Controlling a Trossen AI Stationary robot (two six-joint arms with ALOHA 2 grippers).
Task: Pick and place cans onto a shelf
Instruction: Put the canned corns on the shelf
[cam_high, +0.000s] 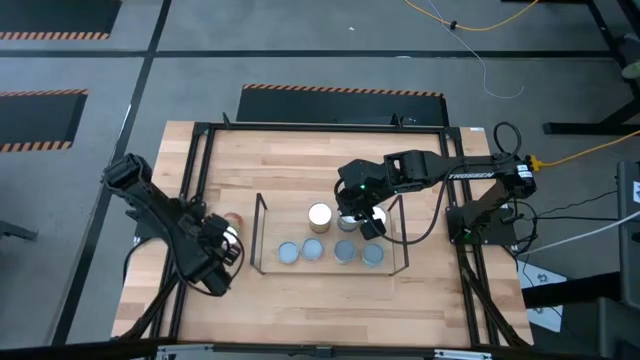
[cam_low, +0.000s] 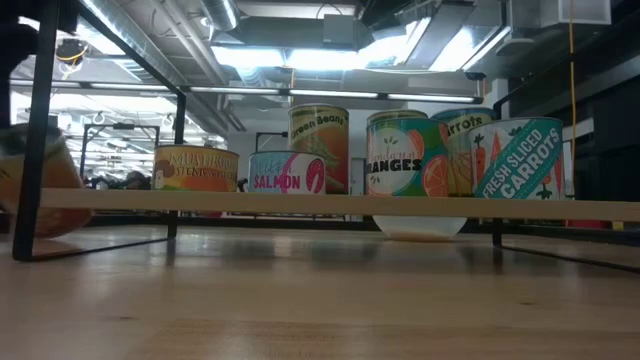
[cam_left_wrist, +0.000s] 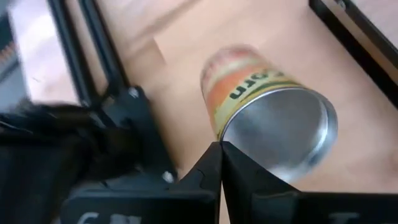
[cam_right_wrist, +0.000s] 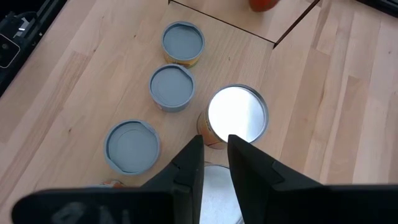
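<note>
Cans crowding shelf, left hand pressed together, right hand perhaps pinching one.

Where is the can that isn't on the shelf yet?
In the high view, that can lies tipped over on the table's left side, just outside the shelf, right by the left arm's shut fingers.
</note>
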